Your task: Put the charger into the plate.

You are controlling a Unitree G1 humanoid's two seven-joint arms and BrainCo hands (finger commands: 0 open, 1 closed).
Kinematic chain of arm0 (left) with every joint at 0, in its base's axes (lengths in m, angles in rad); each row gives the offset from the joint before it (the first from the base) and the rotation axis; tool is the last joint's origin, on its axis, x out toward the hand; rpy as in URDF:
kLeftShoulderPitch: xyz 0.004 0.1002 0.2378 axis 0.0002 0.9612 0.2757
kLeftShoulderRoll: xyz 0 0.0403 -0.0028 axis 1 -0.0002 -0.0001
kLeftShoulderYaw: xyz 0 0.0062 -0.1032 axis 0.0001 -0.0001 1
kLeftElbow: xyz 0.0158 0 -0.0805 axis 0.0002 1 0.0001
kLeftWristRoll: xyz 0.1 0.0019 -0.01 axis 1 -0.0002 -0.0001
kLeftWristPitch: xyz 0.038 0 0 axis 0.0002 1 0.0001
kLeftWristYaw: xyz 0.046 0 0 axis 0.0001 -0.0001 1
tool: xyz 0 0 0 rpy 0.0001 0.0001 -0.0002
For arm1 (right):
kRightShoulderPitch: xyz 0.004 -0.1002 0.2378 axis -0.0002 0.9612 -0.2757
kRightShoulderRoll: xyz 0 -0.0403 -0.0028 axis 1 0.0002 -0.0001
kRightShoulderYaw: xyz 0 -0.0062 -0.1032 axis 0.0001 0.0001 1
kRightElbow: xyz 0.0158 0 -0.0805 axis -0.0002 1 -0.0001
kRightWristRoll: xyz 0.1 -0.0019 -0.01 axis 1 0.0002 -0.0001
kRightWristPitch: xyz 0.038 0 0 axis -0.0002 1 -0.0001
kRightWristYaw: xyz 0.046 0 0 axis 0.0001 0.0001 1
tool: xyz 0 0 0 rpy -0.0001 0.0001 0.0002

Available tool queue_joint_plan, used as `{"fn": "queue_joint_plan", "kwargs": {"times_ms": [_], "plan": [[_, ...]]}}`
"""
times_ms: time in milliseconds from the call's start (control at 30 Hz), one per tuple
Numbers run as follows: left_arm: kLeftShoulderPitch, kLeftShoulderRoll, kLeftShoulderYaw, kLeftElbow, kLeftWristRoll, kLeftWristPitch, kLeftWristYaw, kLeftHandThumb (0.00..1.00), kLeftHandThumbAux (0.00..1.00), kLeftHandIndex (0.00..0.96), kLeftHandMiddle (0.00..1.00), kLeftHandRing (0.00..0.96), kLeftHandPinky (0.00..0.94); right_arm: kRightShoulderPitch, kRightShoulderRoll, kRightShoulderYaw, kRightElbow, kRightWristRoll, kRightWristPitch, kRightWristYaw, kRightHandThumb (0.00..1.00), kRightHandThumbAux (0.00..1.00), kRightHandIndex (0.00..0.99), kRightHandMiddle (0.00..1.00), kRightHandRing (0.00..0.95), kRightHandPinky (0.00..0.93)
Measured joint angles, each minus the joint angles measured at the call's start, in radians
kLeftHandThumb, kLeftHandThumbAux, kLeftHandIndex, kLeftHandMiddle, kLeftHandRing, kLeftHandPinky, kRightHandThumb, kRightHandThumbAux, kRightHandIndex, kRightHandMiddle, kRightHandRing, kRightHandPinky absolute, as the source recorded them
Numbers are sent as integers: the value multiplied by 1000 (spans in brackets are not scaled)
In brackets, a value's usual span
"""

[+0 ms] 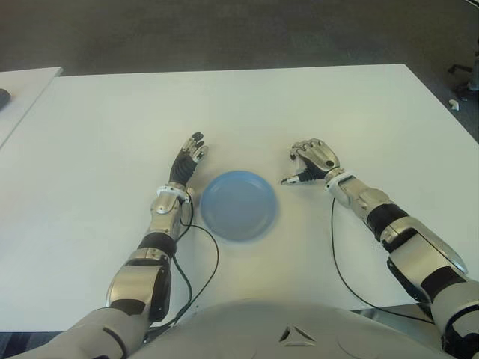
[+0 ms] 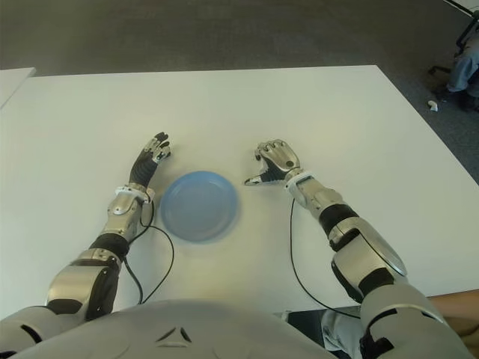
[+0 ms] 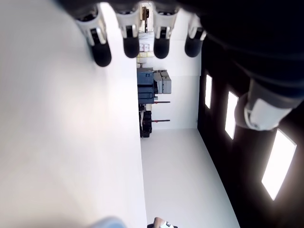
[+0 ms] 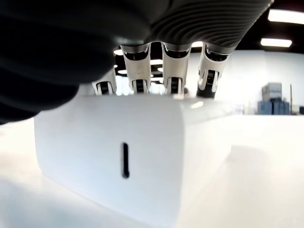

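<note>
On the table, eye views: a white table (image 1: pixel 105 120) with a blue plate (image 1: pixel 239 205) sitting dead centre in front of the robot.
Left hand, eye views: the left hand (image 1: pixel 188 158) shows just left of the plate, fingers stretched out straight, nothing in them.
Right hand, eye views: the right hand (image 1: pixel 312 162) shows just right of the plate, fingers curled over, thumb poking toward the plate rim.
Left wrist view: fingertips (image 3: pixel 130 45) extended in a row over bare white tabletop, holding nothing.
Right wrist view: here it is, the charger (image 4: pixel 128 156), a white block with a dark slot, under the curled fingers (image 4: pixel 172 71), which reach over its top edge.
Charger location: in the right hand's grasp beside the plate, not in the plate.
</note>
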Motion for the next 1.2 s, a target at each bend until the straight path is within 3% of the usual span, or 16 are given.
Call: {"fn": "queue_joint_plan", "kwargs": {"times_ms": [367,1200], "plan": [[16,-3,-3,-33,0,17,0,0,463,22,26,31,77,37,-33,5,-91,0,36,7,745,708,441,857,858,847],[36,-5,-9,-70,-4,36,-1,0,460,35,33,37,70,77,-42,-26,-132,0,35,-11,744,709,440,873,867,874]]}}
